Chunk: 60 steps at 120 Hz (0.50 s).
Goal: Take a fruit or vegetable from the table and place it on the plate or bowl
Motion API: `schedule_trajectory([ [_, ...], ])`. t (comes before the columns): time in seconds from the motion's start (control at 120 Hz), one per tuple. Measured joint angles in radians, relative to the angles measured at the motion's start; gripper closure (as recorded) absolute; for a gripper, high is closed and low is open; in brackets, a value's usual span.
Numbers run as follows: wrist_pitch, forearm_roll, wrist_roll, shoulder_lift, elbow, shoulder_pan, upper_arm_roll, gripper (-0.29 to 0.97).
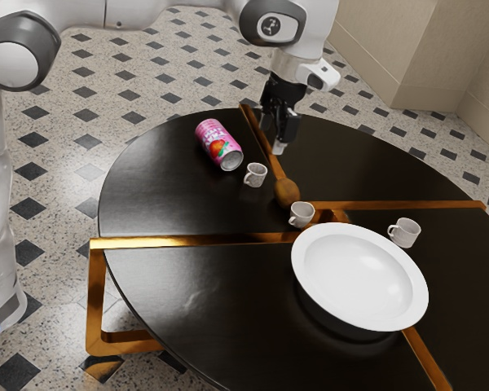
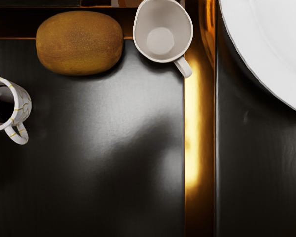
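Observation:
A brown kiwi (image 1: pixel 287 190) lies on the black round table (image 1: pixel 179 195), on a gold inlay strip. In the wrist view the kiwi (image 2: pixel 80 42) rests beside a small white cup (image 2: pixel 163 32). The large white plate (image 1: pixel 359 281) stands at the near right of the exterior view, and its rim (image 2: pixel 271 44) shows past a gold strip in the wrist view. My gripper (image 1: pixel 279 145) hangs above the table just behind the kiwi, open, with nothing between its fingers.
A pink can (image 1: pixel 218 144) lies on its side left of the gripper. Three small cups stand around the kiwi: a patterned cup (image 1: pixel 255 173) (image 2: pixel 7 108), a white cup (image 1: pixel 301 213) and a third cup (image 1: pixel 404 232) beside the plate.

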Motion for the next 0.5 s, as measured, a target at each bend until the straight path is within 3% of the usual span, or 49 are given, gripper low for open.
schedule_trajectory([
  [0.083,-0.082,-0.030,-0.019,-0.030,0.164,-0.050,0.061,0.01],
  [0.15,-0.133,-0.045,-0.033,-0.038,0.203,0.010,0.075,0.01],
  [0.283,-0.200,-0.060,-0.060,-0.039,0.230,0.344,0.078,0.02],
  [0.367,-0.270,-0.015,-0.085,-0.075,0.505,0.603,-0.005,0.02],
  [0.417,-0.295,0.004,-0.089,-0.048,0.567,0.533,-0.032,0.02],
  [0.5,-0.264,0.014,-0.026,0.133,0.567,0.338,-0.031,0.02],
])
